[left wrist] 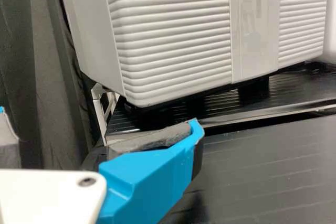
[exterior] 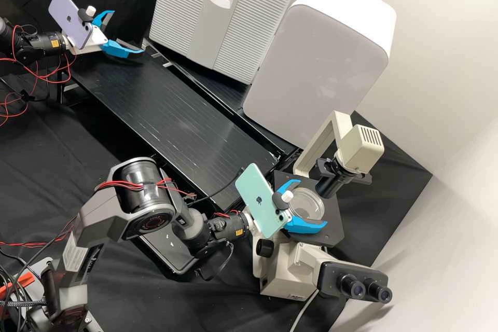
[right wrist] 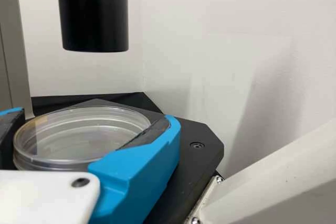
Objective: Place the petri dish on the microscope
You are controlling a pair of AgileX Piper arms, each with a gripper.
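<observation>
Blue end effector (exterior: 313, 203) snug round dish (right wrist: 79, 140)

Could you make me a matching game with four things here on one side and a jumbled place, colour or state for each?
Things:
1. Petri dish
2. Left hand
3. Eyepieces
4. Ribbed box

Descriptions:
A. Black, on the microscope
B. Between the two fingers of the right hand
C. Pale and boxy
D. Open, holding nothing

Pairs: 1-B, 2-D, 3-A, 4-C
</observation>
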